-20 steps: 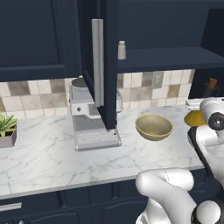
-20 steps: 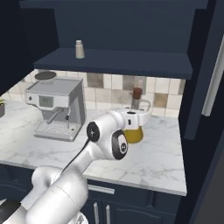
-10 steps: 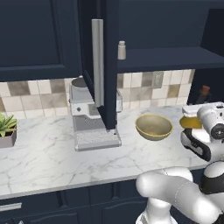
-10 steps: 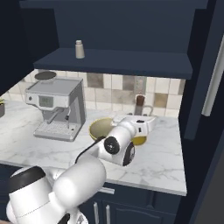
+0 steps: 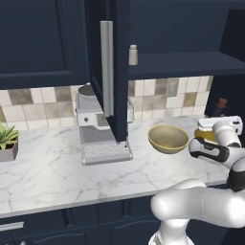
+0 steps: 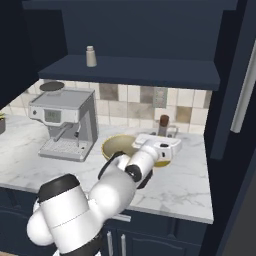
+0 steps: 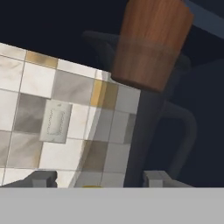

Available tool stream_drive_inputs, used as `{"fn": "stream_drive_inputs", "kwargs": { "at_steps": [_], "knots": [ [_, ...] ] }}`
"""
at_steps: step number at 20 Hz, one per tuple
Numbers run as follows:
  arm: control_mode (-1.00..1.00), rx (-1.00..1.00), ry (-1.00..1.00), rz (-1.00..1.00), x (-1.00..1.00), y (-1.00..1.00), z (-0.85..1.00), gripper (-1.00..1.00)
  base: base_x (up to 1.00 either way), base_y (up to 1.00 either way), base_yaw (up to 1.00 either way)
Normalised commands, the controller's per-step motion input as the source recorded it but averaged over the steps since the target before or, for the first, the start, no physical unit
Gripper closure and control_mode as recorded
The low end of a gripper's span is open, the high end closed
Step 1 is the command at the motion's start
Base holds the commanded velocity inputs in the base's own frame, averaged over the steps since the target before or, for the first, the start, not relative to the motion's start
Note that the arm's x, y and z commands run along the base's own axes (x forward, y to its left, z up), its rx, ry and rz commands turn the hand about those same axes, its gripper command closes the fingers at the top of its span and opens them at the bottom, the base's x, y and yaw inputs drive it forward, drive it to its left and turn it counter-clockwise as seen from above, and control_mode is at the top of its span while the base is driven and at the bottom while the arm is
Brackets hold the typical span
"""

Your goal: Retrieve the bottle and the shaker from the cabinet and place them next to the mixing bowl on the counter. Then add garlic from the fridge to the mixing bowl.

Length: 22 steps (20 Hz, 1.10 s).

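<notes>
My gripper [image 6: 159, 150] is shut on the yellow-amber bottle [image 6: 163, 161], low over the white marble counter [image 6: 185, 185], just right of the tan mixing bowl [image 6: 116, 146]. In the hand view the bottle's clear neck and reddish stopper [image 7: 151, 41] rise between the two fingertips [image 7: 41, 178]. From the left base view the bottle [image 5: 206, 135] sits under the hand [image 5: 215, 129], beside the bowl [image 5: 168, 138]. The small pale shaker [image 5: 133, 54] stands on the open cabinet's shelf [image 6: 130, 70]; it is also in the right base view [image 6: 90, 56].
A steel coffee machine [image 5: 98, 127] stands left of the bowl, under the open cabinet door with its long silver handle [image 5: 106, 67]. A potted plant [image 5: 7, 141] sits at the far left. Another open navy door [image 6: 245, 85] hangs at the right. A wall outlet [image 7: 54, 121] is on the tiles.
The arm has swung forward and lowered the bottle slightly toward the counter, beside the bowl. The shaker and bowl have not moved.
</notes>
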Motion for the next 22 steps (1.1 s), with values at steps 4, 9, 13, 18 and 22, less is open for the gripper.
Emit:
{"fn": "stream_drive_inputs", "kwargs": {
  "at_steps": [4,9,13,18,22],
  "knots": [
    [-1.00,0.00,0.00,0.04,0.00,-0.40,-0.13,1.00,0.00,0.00,0.00],
    [-1.00,0.00,0.00,0.09,0.00,-0.23,-0.20,1.00,0.00,0.00,0.00],
    [-1.00,0.00,0.00,0.09,0.00,-0.09,-0.22,1.00,0.00,0.00,0.00],
    [-1.00,0.00,0.00,0.09,0.00,0.00,-0.26,1.00,0.00,0.00,0.00],
    [-1.00,0.00,0.00,0.07,0.00,0.00,-0.29,1.00,0.00,0.00,0.00]
  ]
}}
